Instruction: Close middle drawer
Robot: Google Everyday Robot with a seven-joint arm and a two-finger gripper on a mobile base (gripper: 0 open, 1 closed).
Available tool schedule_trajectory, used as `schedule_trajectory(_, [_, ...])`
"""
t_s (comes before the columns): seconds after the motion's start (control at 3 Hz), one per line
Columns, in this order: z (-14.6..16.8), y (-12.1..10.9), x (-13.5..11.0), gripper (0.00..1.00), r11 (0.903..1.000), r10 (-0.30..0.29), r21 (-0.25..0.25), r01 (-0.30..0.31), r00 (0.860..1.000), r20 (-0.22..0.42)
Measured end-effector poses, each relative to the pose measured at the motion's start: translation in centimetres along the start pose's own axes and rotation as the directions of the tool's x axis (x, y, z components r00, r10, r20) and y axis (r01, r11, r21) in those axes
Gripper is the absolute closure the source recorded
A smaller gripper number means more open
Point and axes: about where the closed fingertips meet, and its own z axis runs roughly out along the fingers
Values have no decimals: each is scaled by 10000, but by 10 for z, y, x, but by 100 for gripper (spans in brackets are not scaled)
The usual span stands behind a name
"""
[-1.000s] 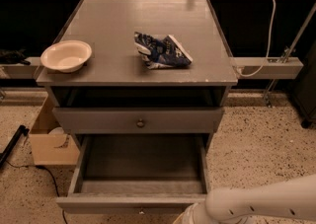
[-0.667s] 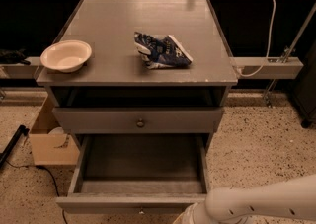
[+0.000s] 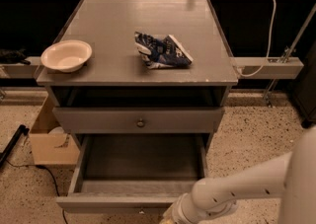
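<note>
The middle drawer (image 3: 98, 202) is standing pulled out. The hand (image 3: 171, 215) is hanging by its front's right part, cut off at the picture's bottom edge; its grip cannot be told.

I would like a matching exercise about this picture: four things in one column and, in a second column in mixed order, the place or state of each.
Things:
1. bowl
2. blue bag
3. middle drawer
4. gripper

Places or states:
A. pulled out, nothing inside
B. at the picture's bottom edge, in front of the cabinet
C. left side of the cabinet top
D. near the middle of the cabinet top

Pairs: 1-C, 2-D, 3-A, 4-B
</note>
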Motion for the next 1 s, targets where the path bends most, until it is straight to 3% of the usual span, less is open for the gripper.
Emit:
schedule_trajectory(0.33, [7, -10, -13, 4, 9995, -123, 289, 128, 9998, -164])
schedule_trajectory(1.0, [6, -40, -42, 0, 9919, -332, 1219, 353, 9993, -190])
